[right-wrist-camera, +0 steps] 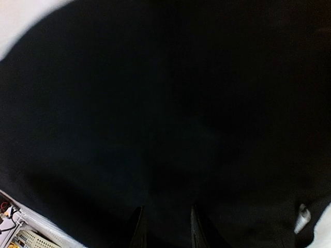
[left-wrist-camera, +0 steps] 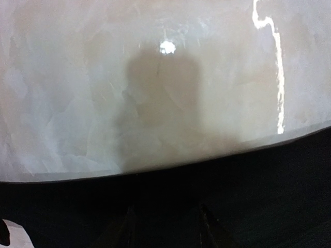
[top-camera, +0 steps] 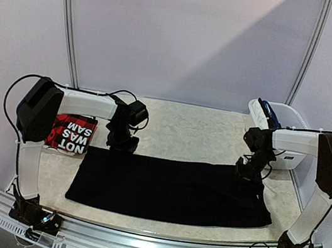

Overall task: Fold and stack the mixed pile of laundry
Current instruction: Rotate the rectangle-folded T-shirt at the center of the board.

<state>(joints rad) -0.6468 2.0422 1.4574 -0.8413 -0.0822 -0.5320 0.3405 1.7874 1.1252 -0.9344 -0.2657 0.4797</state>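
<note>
Red cloth (top-camera: pixel 71 133) at nine o'clock reads "NOT WAS SAM". Left gripper (top-camera: pixel 121 145) and right gripper (top-camera: pixel 245 174) meet the soft black garment (top-camera: pixel 171 188); grip unclear.

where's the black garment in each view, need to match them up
top external: the black garment lies spread flat across the near half of the table, left to right.
left wrist: it fills the bottom strip, its edge curving against bare table above.
right wrist: it fills nearly the whole picture.
shared landmark: the pale marbled tabletop, top left corner in the right wrist view.
</note>
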